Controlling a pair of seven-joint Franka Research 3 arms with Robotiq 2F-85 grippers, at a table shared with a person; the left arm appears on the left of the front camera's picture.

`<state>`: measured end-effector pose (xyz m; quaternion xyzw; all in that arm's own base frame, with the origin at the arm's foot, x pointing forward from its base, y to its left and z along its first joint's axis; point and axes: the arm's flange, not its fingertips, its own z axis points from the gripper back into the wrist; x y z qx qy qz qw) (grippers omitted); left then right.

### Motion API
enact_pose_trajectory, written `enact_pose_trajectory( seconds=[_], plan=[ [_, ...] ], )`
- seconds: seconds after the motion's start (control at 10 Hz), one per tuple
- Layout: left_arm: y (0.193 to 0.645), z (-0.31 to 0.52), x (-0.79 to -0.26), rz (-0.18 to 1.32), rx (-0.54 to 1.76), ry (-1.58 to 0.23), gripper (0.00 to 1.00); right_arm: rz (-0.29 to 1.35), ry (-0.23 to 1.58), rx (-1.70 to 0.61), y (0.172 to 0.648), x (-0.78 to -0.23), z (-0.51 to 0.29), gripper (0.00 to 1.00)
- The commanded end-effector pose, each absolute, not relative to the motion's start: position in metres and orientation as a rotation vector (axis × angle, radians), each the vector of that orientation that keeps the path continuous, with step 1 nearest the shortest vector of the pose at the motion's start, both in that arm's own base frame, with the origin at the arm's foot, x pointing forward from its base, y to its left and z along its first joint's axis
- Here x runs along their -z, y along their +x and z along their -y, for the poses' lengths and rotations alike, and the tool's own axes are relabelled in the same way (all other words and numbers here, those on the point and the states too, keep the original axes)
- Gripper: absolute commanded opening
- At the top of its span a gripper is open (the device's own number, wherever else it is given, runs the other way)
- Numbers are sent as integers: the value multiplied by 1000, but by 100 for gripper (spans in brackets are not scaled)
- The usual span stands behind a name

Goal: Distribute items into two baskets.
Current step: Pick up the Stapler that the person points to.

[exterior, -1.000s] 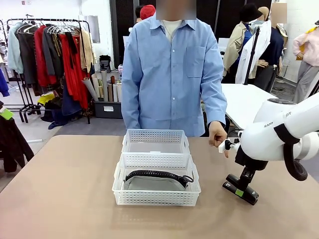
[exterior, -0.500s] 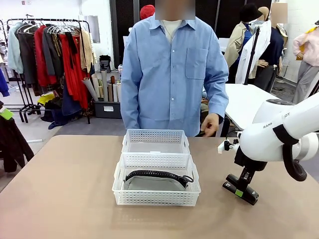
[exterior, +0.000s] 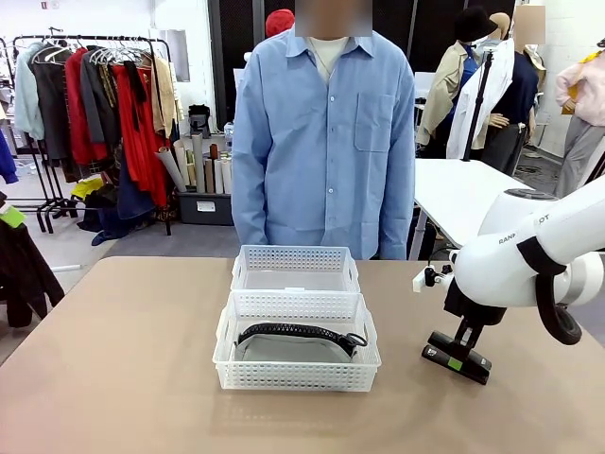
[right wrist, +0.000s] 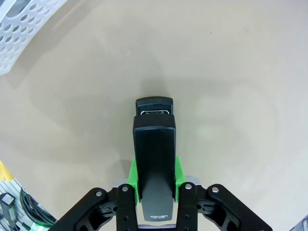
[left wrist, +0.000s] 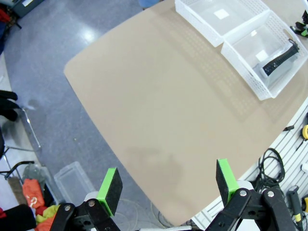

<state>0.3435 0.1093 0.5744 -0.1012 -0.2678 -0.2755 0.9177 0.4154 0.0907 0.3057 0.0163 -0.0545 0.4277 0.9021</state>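
Your right gripper is clamped on the black stapler, low by the table, to the right of the near basket. The grey pouch lies in that basket. Your left gripper stands wide open and empty.

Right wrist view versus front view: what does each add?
Right wrist: green pads clamped on the small black stapler's flanks. Front: the person in a blue shirt, the light-grey fabric pouch lying in the nearer white lattice plastic basket, the second white lattice basket behind it. Both: the right gripper holding the stapler over the tan table.
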Motion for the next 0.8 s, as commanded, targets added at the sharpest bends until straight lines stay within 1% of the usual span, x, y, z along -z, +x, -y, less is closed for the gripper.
enact_pose_trajectory(
  seconds=[0.0,0.5,0.7],
  plan=[
    [343,-112,-573,545,568,-210,100,114,16,-885,373,-296,-80,0],
    [343,-112,-573,545,568,-210,100,103,25,-887,376,-300,-81,0],
    [343,-112,-573,545,568,-210,100,148,85,-908,381,-346,-79,0]
  ],
)
